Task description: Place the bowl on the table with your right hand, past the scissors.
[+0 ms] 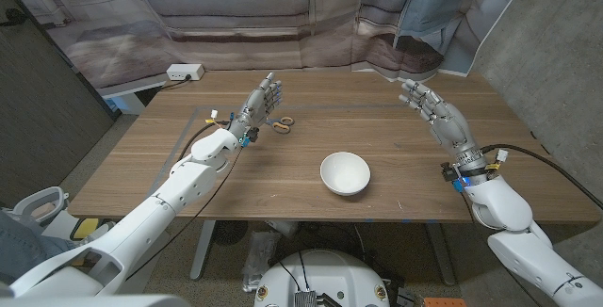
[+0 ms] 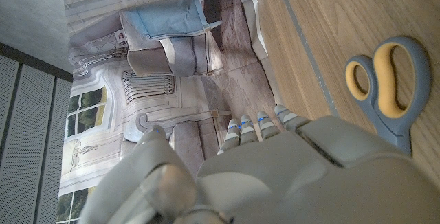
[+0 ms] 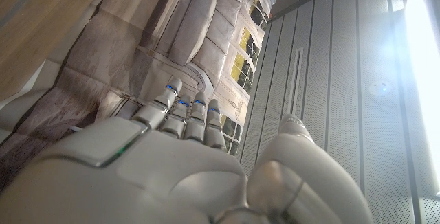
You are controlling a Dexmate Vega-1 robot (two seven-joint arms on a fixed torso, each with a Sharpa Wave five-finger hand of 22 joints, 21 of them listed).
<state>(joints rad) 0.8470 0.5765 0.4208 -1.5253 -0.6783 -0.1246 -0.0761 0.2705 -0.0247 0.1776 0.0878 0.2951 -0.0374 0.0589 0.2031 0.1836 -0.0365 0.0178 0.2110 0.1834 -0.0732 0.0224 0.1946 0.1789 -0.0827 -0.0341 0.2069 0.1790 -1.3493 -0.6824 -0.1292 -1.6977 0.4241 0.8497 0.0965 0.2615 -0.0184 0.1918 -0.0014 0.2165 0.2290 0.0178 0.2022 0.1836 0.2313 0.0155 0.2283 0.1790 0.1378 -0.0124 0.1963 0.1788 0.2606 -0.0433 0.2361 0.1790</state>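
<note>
Nothing is done yet, I judge: the round white ceramic bowl (image 1: 344, 173) sits untouched on the wooden tabletop (image 1: 405, 123), my right hand (image 1: 436, 111) released, holding nothing, well apart.

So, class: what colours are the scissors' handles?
The scissors have grey-blue handles with yellow inner lining, clearest in the left wrist view.

A printed fabric backdrop (image 1: 236, 6) showing a grey sofa and panelled walls hangs behind the brown wooden table (image 1: 311, 203). A white power strip (image 1: 185, 72) sits on the table by the far left corner. Grey concrete wall (image 1: 556, 53) rises on the right, dark slatted panelling (image 3: 323, 93) nearby, bright light (image 3: 423, 80) streaming beside it.
</note>
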